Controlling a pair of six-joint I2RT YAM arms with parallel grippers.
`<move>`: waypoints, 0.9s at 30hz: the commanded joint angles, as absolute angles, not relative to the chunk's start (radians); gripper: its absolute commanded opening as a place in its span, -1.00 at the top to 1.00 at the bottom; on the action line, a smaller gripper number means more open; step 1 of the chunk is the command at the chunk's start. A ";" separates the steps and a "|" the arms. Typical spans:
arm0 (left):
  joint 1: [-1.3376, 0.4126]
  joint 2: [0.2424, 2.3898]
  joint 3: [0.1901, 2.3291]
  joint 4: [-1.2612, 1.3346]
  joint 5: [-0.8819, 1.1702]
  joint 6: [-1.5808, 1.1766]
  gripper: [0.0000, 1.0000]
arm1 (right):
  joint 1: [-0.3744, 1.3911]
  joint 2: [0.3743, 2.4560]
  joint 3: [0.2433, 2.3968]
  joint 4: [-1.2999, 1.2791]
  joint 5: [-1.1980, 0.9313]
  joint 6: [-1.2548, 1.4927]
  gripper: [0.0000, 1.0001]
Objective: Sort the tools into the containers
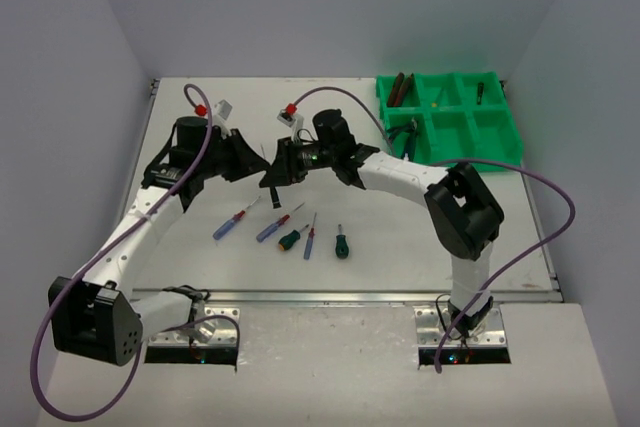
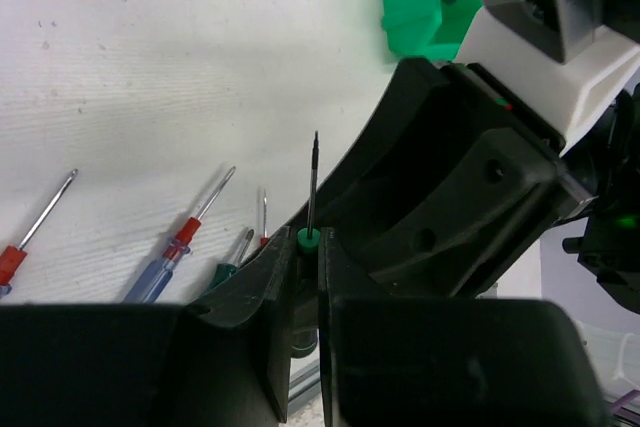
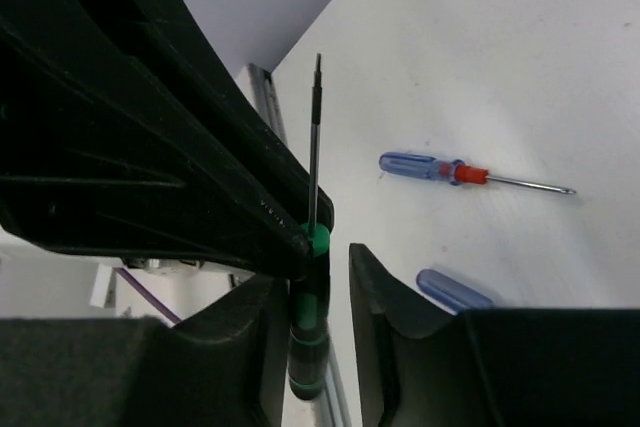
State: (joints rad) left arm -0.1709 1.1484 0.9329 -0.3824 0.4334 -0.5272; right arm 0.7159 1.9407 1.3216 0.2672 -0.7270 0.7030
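Green tray [image 1: 500, 154]: six compartments, at the far right of the white table [image 1: 200, 257].
Held driver [image 3: 308, 325]: green-and-black handle with a thin shaft sticking out past the fingertips. It is in the air well left of the tray, between the two grippers.
Left gripper [image 2: 305, 259]: fingers pressed together on the handle, with the green collar just past their tips.
Right gripper [image 3: 320, 272]: tip to tip with the other one. Its jaws are apart around the same handle, one finger against it and a gap at the other.
Loose drivers: five on the table, left of the tray and nearer the bases.
- blue driver [image 1: 230, 224]
- blue-red driver [image 1: 277, 225]
- green driver [image 1: 290, 239]
- thin driver [image 1: 310, 237]
- green-black driver [image 1: 342, 245]

Pliers [image 1: 400, 88]: red-black, in the tray's far-left compartment.
Blue tool [image 1: 405, 132]: in the near-left compartment, kind unclear.
Dark tool [image 1: 480, 90]: in the far-right compartment.
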 commanded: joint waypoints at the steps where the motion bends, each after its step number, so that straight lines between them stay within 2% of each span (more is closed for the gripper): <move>1: -0.181 1.098 0.941 -0.318 0.405 -0.537 1.00 | 0.735 1.937 1.329 0.365 -0.802 0.758 0.86; 3: -0.181 1.082 0.953 -0.326 0.354 -0.538 1.00 | 0.734 1.905 1.307 0.363 -0.793 0.764 0.97; 4: -0.181 1.070 0.960 -0.339 0.320 -0.536 0.71 | 0.733 1.891 1.300 0.340 -0.778 0.758 1.00; 7: -0.181 1.045 1.008 -0.409 0.201 -0.503 -0.64 | 0.728 1.852 1.301 0.228 -0.712 0.709 1.00; 8: -0.181 1.038 1.030 -0.447 0.144 -0.490 -0.99 | 0.722 1.836 1.305 0.180 -0.682 0.686 1.00; 10: -0.181 1.023 1.066 -0.522 0.017 -0.470 -1.00 | 0.700 1.824 1.308 0.093 -0.629 0.642 1.00; 13: -0.181 0.964 1.073 -0.623 -0.282 -0.459 -1.00 | 0.610 1.783 1.292 -0.074 -0.546 0.570 1.00; 15: -0.181 0.920 1.032 -0.639 -0.374 -0.448 -1.00 | 0.540 1.740 1.264 -0.135 -0.477 0.532 1.00; 20: -0.181 0.835 0.893 -0.613 -0.400 -0.401 -1.00 | 0.348 1.662 1.287 -0.311 -0.299 0.430 1.00; 27: -0.190 0.799 0.822 -0.555 -0.263 -0.384 -1.00 | 0.098 1.713 1.495 -0.471 0.102 0.278 1.00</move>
